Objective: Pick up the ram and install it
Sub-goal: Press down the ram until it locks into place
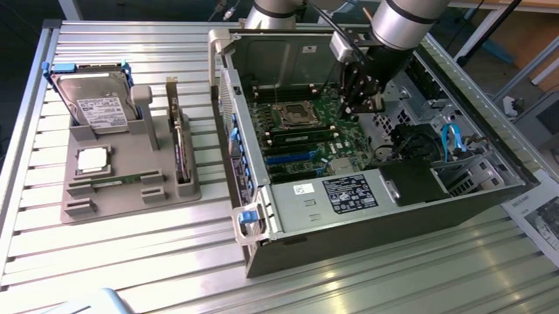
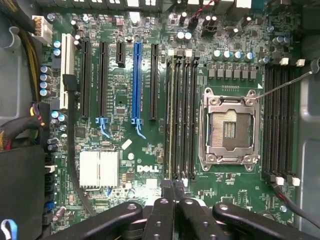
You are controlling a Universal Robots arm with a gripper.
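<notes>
The ram [image 1: 118, 177] is in a memory slot on the motherboard; another thin green stick lies flat in a groove near the front of the grey fixture [image 1: 166, 193], at the exterior view's left, below the square silver chip. My gripper [image 1: 365, 104] hangs inside the open computer case, over the motherboard [image 1: 306, 140] and close to the ram. In the wrist view my gripper [image 2: 173, 191] is shut, its dark fingertips pressed together with nothing between them, just above the near end of the long memory slots [image 2: 182, 115]. The empty processor socket [image 2: 230, 127] lies beside those slots.
The open tower case [image 1: 367, 196] lies on its side on the slatted metal table [image 1: 131, 255]. On the fixture stand a hard drive [image 1: 98, 98] and an upright circuit card [image 1: 179, 140]. Cables, a blue lead [image 1: 450, 140] and a black power box [image 1: 415, 182] crowd the case's right end.
</notes>
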